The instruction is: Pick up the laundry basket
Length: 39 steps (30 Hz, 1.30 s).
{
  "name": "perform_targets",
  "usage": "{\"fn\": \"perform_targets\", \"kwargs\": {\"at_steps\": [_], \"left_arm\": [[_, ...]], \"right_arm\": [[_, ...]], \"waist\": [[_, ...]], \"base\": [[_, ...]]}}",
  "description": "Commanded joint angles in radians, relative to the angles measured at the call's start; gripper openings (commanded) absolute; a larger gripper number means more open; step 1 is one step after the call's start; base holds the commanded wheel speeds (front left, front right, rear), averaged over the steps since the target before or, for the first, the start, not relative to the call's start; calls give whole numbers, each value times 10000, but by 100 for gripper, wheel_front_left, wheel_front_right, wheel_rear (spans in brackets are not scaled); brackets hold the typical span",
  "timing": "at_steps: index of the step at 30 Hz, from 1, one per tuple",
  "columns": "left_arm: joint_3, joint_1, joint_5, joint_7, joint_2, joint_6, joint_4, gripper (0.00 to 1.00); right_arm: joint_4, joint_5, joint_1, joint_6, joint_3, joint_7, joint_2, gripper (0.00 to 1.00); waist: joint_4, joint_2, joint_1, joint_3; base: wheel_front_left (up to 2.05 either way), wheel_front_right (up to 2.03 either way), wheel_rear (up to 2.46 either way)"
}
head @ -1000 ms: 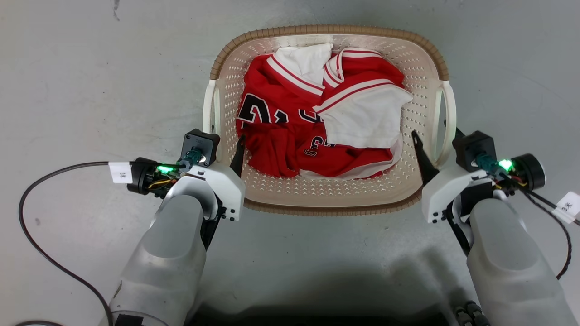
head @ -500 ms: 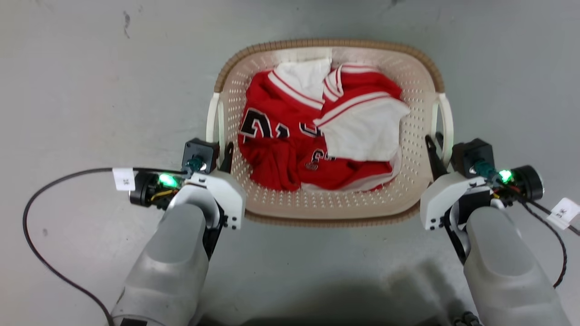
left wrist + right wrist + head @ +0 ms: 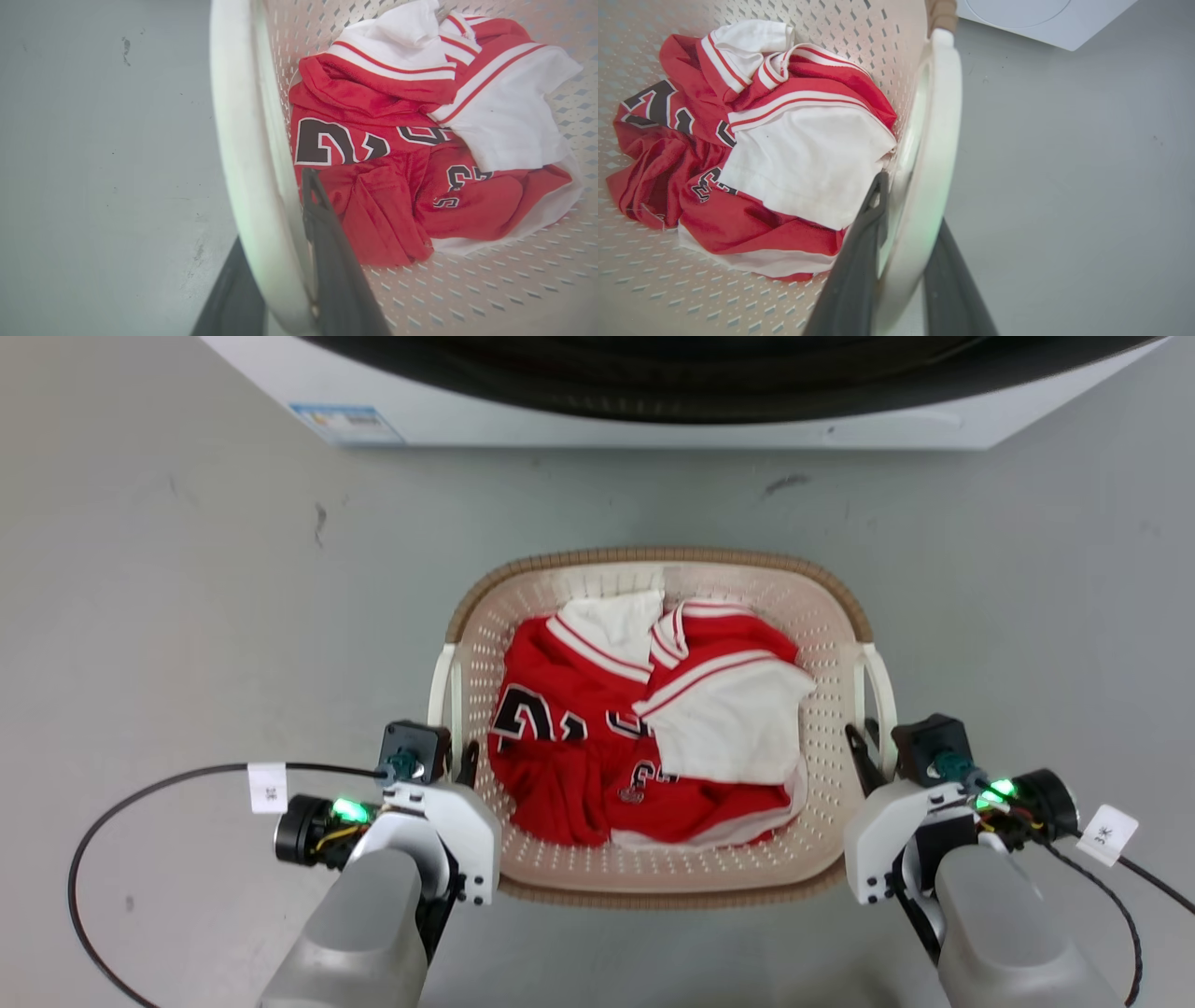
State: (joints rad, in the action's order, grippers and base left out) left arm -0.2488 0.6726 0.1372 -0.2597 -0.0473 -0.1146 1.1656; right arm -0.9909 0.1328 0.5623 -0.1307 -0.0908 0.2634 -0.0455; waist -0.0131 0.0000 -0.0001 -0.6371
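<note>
The laundry basket (image 3: 822, 616) is cream-white and perforated with a brown woven rim, and it sits mid-view in front of me. A crumpled red and white jersey (image 3: 644, 728) lies inside it. My left gripper (image 3: 457, 756) is shut on the basket's left loop handle (image 3: 238, 116), one dark finger inside the wall and one outside. My right gripper (image 3: 873, 747) is shut the same way on the right loop handle (image 3: 941, 116). In the wrist views each white handle runs between that left gripper (image 3: 275, 219) or right gripper (image 3: 913, 200)'s two fingers.
A white washer (image 3: 653, 420) with a dark door stands just beyond the basket, and its corner shows in the right wrist view (image 3: 1041, 18). Grey floor (image 3: 187, 616) lies on both sides. A black cable (image 3: 93, 821) loops from my left wrist.
The camera has moved, so the washer now shows at the top and the basket sits lower. Both inner fingers have drawn in against the handles and stay clamped there.
</note>
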Motion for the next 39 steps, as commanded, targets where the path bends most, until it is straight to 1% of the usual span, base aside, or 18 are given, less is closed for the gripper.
{"fn": "perform_targets", "kwargs": {"at_steps": [1, 13, 20, 23, 39], "left_arm": [[-78, -132, 58, -84, -55, -72, 78, 0], [-615, -866, 553, -87, -54, -155, 863, 0], [-1023, -1345, 1010, 361, -54, -162, 1084, 0], [-1281, -1470, 1208, 380, -48, -166, 1091, 0], [-2281, -2545, 2481, 1255, -27, -171, 1140, 0]], "right_arm": [[-164, -22, -183, 0, -164, 20, -83, 0], [-1382, -688, -652, -13, -1102, 18, -77, 0], [-2163, -1212, -851, -11, -1830, 20, -79, 0], [-2401, -1502, -912, -13, -2161, -28, -73, 0], [-2760, -3006, -1731, -16, -3849, -1158, -47, 0]], "waist": [[77, 0, 1, 711], [144, 0, 1, 2681], [176, 0, 1, 3695], [174, 0, 1, 4041], [263, 0, 1, 5946]], "base": [[0, 0, 0], [0, 0, 0], [0, 0, 0], [0, 0, 0], [0, 0, 0]]}}
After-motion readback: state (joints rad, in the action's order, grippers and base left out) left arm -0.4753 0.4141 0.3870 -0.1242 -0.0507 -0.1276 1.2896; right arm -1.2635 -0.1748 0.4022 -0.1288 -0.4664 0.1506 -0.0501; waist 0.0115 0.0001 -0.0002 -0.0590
